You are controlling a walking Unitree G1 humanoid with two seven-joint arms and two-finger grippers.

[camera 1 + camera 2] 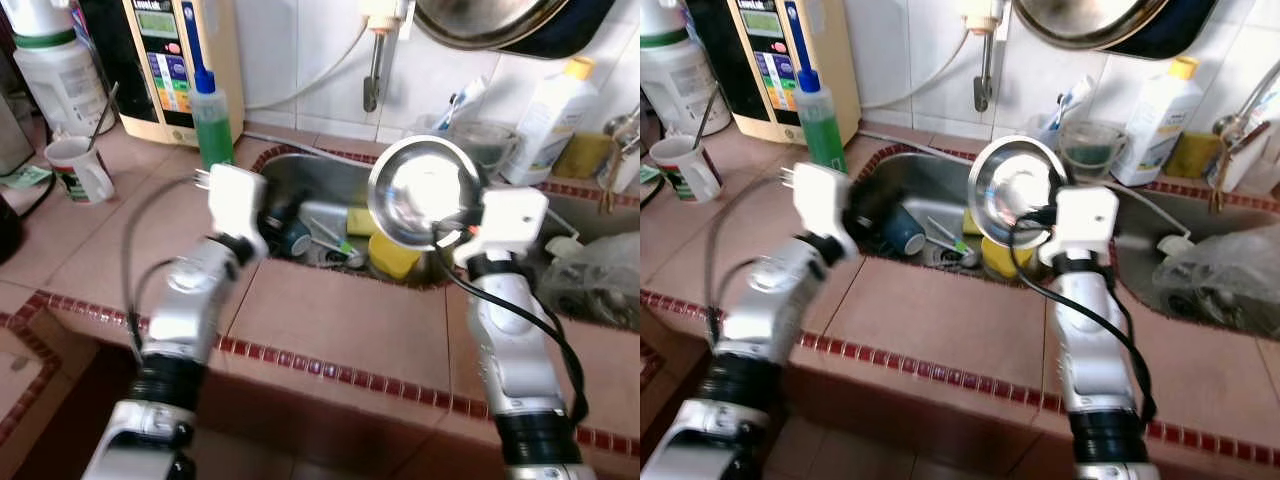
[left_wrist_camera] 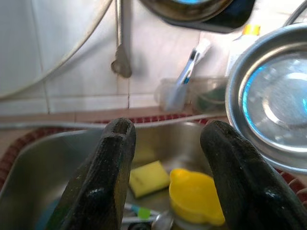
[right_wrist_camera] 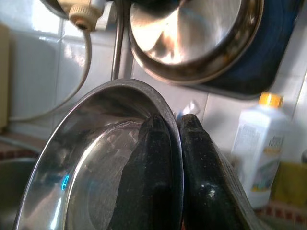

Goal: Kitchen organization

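we have the steel bowl lifted above the sink, tipped up on edge so its hollow faces back toward us. our right gripper holds it by the rim, one black finger inside the bowl and one behind, pressed together on the thin wall. the right arm stands nearly upright from the front edge of the worktop, wrist bent forward over the basin.

to do this step well, we judge the pinch must stay firm, since a rim grip on a smooth bowl can let it swing or slip. we would carry it slowly, keep it clear of the large pan hanging on the tiled wall above, and settle where it should go before letting go. the white bottle and the clear tub holding a toothbrush at the back edge are easy to knock.

our left gripper hovers over the left side of the sink, fingers spread and holding nothing. its arm slants in from the front left, forearm low over the worktop. below it in the basin lie a yellow cup, a yellow sponge and a dark cup. a green soap bottle stands at the sink's back left corner.
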